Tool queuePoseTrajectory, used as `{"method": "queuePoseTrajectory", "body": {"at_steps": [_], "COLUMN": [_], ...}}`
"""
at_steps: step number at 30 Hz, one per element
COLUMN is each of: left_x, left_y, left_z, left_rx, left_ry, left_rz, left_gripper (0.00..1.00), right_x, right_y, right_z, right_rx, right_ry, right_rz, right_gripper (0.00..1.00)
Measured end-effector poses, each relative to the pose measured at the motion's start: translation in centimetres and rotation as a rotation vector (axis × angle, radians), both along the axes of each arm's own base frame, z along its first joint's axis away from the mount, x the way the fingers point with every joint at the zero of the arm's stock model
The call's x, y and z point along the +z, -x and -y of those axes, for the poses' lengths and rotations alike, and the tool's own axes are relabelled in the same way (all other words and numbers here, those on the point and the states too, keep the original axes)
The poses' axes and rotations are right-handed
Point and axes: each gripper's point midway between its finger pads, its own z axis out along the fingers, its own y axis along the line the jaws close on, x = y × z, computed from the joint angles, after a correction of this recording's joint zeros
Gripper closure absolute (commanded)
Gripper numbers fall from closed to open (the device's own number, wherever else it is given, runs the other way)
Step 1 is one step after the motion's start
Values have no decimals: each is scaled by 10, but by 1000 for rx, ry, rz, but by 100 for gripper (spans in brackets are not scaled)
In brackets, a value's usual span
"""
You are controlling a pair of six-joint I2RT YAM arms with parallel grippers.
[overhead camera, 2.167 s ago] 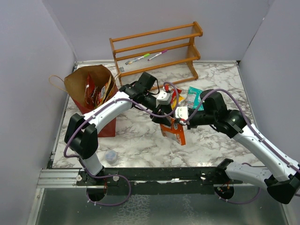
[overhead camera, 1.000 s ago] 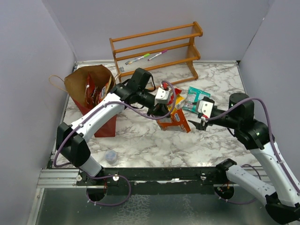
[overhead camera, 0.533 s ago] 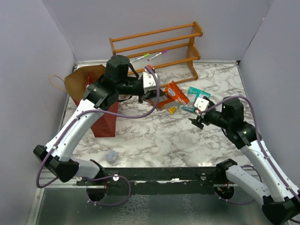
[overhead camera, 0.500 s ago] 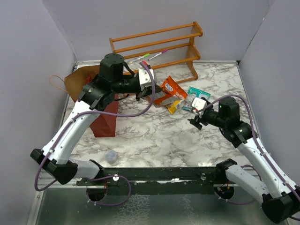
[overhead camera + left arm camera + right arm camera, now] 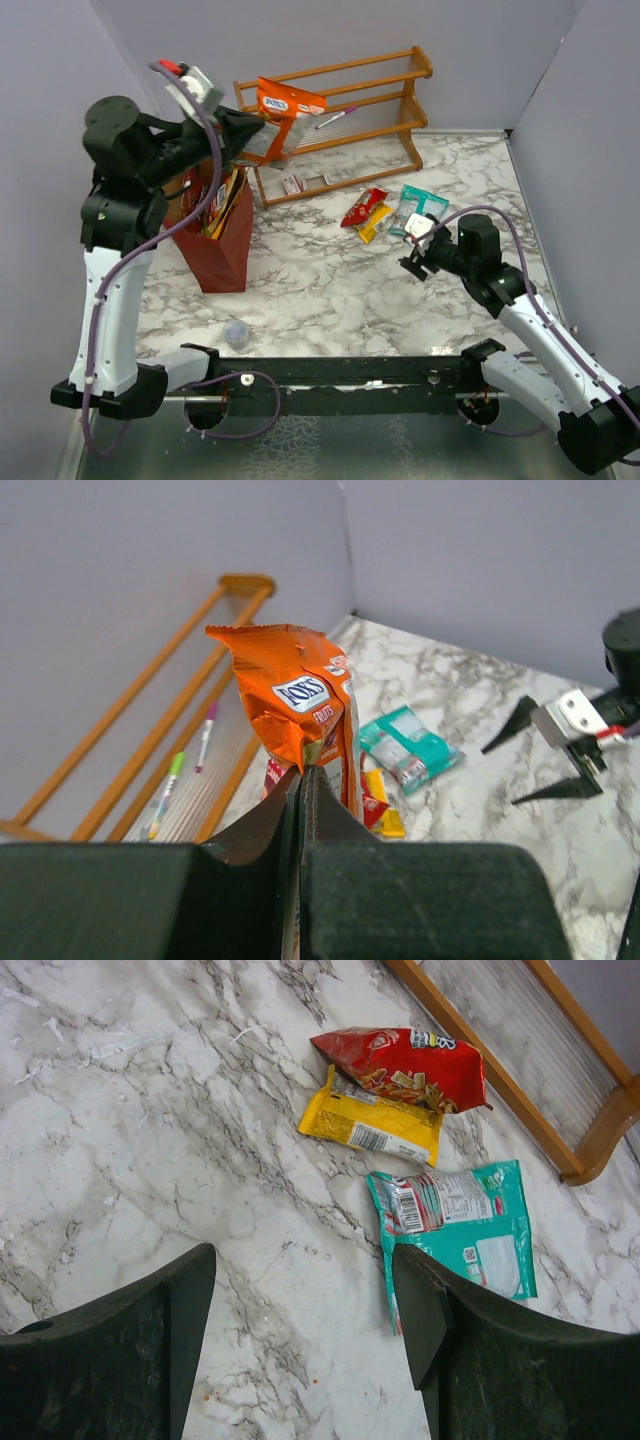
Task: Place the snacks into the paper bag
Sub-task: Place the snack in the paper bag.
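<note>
My left claw point(image 5: 300, 777) pinches the orange packet point(image 5: 296, 695) tight, raised high just right of the paper bag point(image 5: 218, 250), which stands at the left with several packets point(image 5: 213, 198) already inside. By my reckoning three remain after this one. The red packet point(image 5: 405, 1065), yellow packet point(image 5: 372, 1125) and teal packet point(image 5: 462, 1222) lie near the rack point(image 5: 400, 95), below my right claw point(image 5: 300, 1260), which is spread wide and empty.

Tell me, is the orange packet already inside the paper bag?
Out. The left gripper holds the packet in the air, outside the bag.

Three snacks point(image 5: 366, 207) right of paper bag point(image 5: 224, 262)
</note>
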Motion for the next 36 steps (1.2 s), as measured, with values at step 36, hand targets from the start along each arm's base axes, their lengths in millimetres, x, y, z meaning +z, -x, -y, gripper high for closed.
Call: {"method": "queuePoseTrajectory", "body": {"at_steps": [36], "left_x": [-156], "left_y": [-100], "left_z": [-162], "left_rx": [771], "left_ry": [-256], "left_rz": [-63], "left_gripper": [100], "right_x": [8], "right_y": [2], "right_z": [4], "right_rx": [-13], "right_ry": [-22], "right_rz": [31], "right_gripper": [28]}}
